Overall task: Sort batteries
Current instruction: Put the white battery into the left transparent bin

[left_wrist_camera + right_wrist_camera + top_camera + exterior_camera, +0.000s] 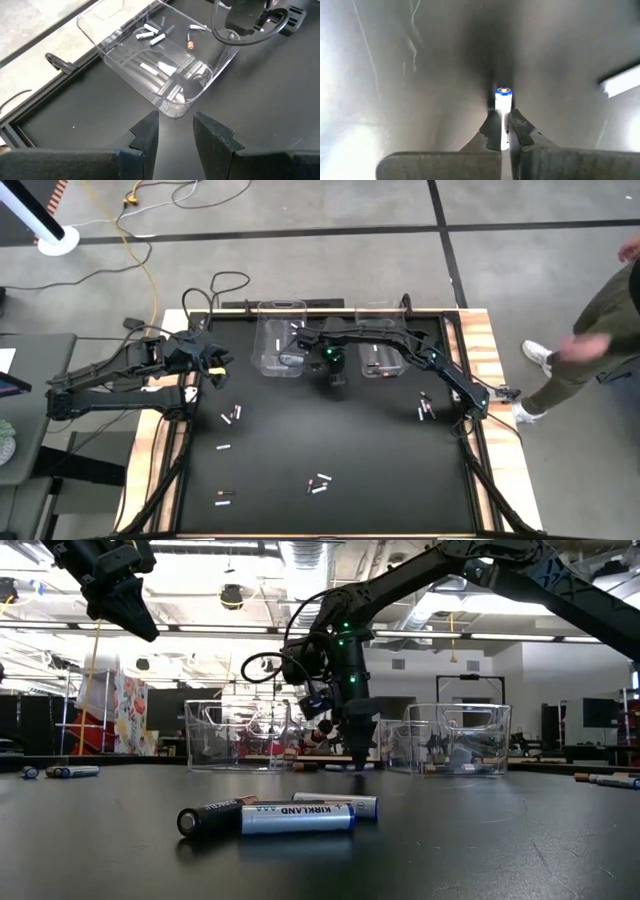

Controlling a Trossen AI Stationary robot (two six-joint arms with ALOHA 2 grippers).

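Your right gripper (504, 131) is clamped on a white-and-blue battery (503, 102), long axis running straight out past the fingertips, low on the mat between the two bins (281, 338). Left gripper (176, 131) waits apart, farther off.

Batteries: slim cylinders, mostly white or silver, some dark. Scattered singly and in small clusters across the black mat (300, 440). Nearest cluster (280, 816) lying flat: two dark, two silver, touching. Several more (152, 35) lying loose inside a clear bin (115, 60). One white battery (503, 102), blue-banded, pinched between dark fingers (492, 131).
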